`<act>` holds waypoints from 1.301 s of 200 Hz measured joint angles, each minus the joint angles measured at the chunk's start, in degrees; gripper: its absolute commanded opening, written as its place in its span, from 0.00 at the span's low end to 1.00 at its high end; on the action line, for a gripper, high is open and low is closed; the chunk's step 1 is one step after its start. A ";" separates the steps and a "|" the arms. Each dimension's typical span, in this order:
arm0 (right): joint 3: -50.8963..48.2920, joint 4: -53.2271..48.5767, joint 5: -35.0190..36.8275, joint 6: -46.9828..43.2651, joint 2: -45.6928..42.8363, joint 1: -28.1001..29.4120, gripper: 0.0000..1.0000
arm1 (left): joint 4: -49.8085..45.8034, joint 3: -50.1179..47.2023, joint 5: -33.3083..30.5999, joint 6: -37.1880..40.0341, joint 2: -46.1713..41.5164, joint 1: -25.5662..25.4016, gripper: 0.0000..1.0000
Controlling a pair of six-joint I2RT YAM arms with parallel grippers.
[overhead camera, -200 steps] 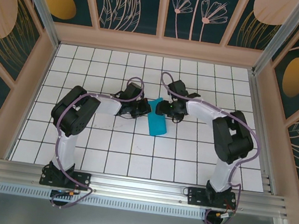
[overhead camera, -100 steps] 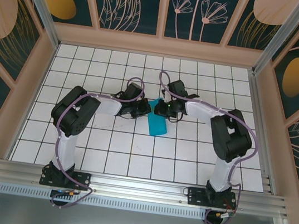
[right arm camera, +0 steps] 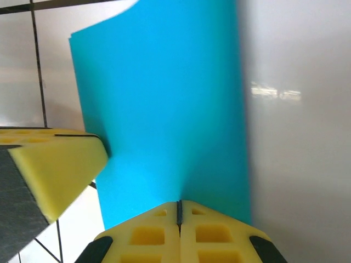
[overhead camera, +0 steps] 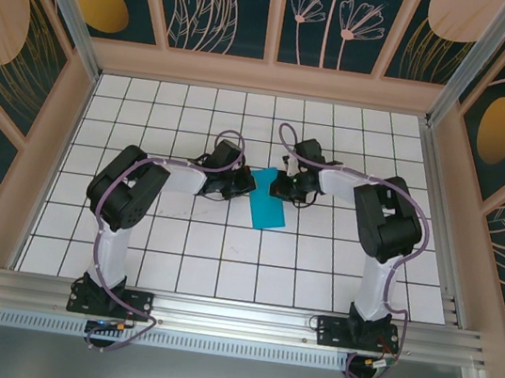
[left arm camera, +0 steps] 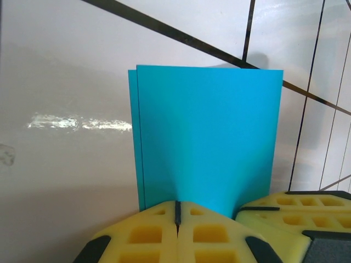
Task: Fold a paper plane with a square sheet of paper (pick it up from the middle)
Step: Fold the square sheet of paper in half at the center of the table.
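Spanning the top view, a white gridded table (overhead camera: 184, 264) carries two arms that reach inward. The left arm (overhead camera: 123, 194) comes in from 8 o'clock and the right arm (overhead camera: 387, 230) from 4 o'clock. Near the table's centre is the square sheet of paper (overhead camera: 268, 208), teal and folded double into a narrow strip. The left gripper (overhead camera: 247, 186) is clenched on its edge at 10 o'clock. The right gripper (overhead camera: 278, 187) is clenched on it at 1 o'clock.
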 measured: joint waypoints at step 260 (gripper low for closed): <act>-4.28 11.89 -10.05 -0.28 1.60 -4.39 0.01 | 0.76 -0.61 -0.44 0.85 -0.11 -0.13 0.00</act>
